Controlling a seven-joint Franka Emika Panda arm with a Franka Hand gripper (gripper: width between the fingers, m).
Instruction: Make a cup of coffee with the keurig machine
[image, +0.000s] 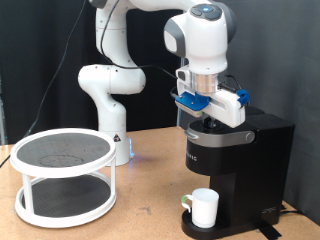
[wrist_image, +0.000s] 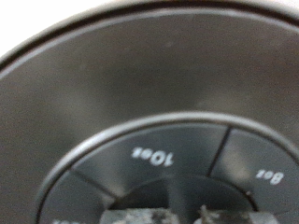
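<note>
Exterior view showed the gripper (image: 208, 119) pressed down at the keurig machine (image: 240, 170) top, fingers hidden against the dark lid, so how far apart they stood could not be told, and nothing seen held. Directly below the fingers, the cup (image: 203, 207) sat on the machine's round base, handle toward the view's left. Well off to the fingers' side stood a white two-tier round shelf (image: 63, 176) on the wooden table (image: 150, 205). Wrist view, blurred, filled with the machine's top panel (wrist_image: 149, 103), with "10oz" button (wrist_image: 154, 159) just beyond the fingertips (wrist_image: 140, 217).
</note>
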